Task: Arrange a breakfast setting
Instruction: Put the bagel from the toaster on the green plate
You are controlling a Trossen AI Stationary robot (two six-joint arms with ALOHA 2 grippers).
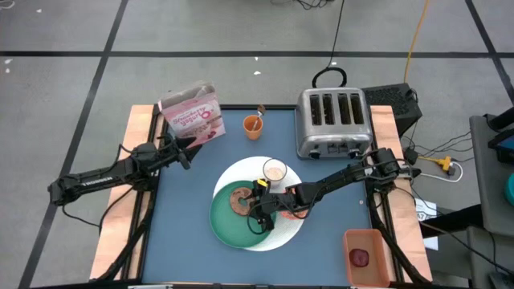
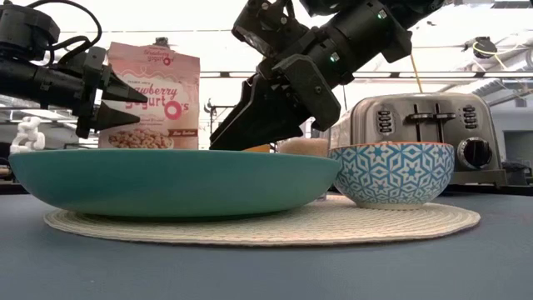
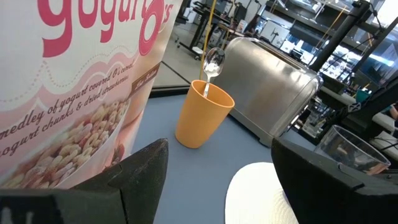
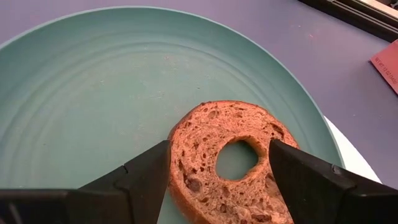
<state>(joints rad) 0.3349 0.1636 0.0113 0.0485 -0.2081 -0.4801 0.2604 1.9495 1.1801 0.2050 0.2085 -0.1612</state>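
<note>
My right gripper (image 4: 217,171) open, empty, over brown bagel (image 4: 233,162) on green plate (image 4: 81,93), metal spoon (image 3: 212,61) in orange cup (image 3: 202,115) at twelve o'clock, my left gripper (image 3: 217,165) open, empty.

A: Your table (image 1: 177,217) has a blue top. What do you log as resting on it?

B: You have a round white mat (image 1: 291,223) at centre, a pink cereal box (image 1: 193,117) and an orange cup (image 1: 253,127) toward the far edge, and a silver four-slot toaster (image 1: 332,122) at the far right.

A: And the near right corner?

B: You have a pink tray (image 1: 374,242) there.
</note>
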